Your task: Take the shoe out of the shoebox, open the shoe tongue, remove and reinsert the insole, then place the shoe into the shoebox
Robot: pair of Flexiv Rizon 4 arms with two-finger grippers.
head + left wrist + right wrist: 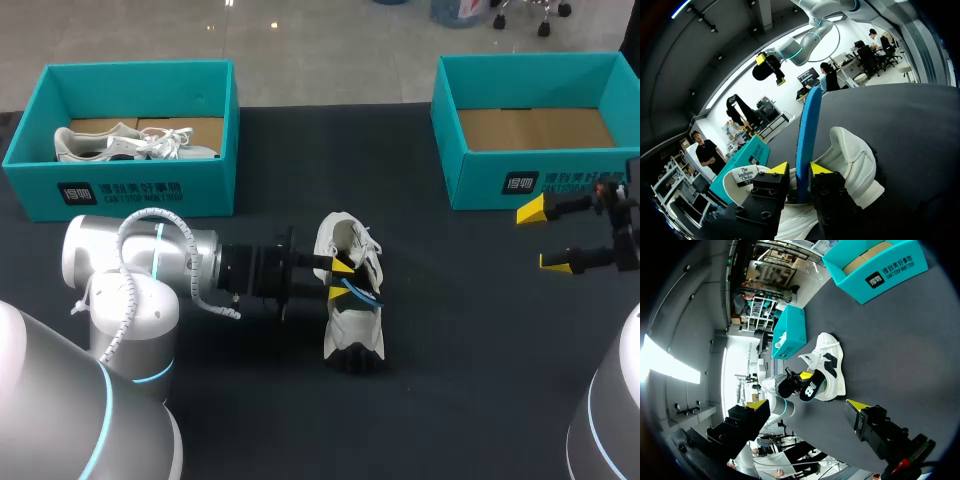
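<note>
One white sneaker (352, 300) lies on the dark surface (480, 330) near the middle, its long axis running from the far side to the near side. The tongue (742, 177) is folded open toward the far end and dark outsole shows at the near end; whether it sits flat or leans cannot be told. One blue insole (807, 135) stands on edge out of the shoe's opening, its length rising away from the fingers. The left gripper (340, 280) has narrow jaws open around the insole's lower part, one yellow tip on each side. The left arm (150, 260) comes in from the near left, with its forearm and wrist lying level over the surface and its fingers pointing rightward into the shoe. Bare surface lies on every side of the sneaker, which is well apart from both boxes and from the near edge. One teal left shoebox (120, 190) at the far left holds a second sneaker (110, 143), white, lying crosswise with its laces loose. One teal right shoebox (500, 180) at the far right shows only its cardboard floor. The right gripper (545, 237) sits just in front of that box's near wall, jaws spread wide and gripping nothing, fingers pointing leftward toward the sneaker. The right arm (612, 420) enters at the right edge.
</note>
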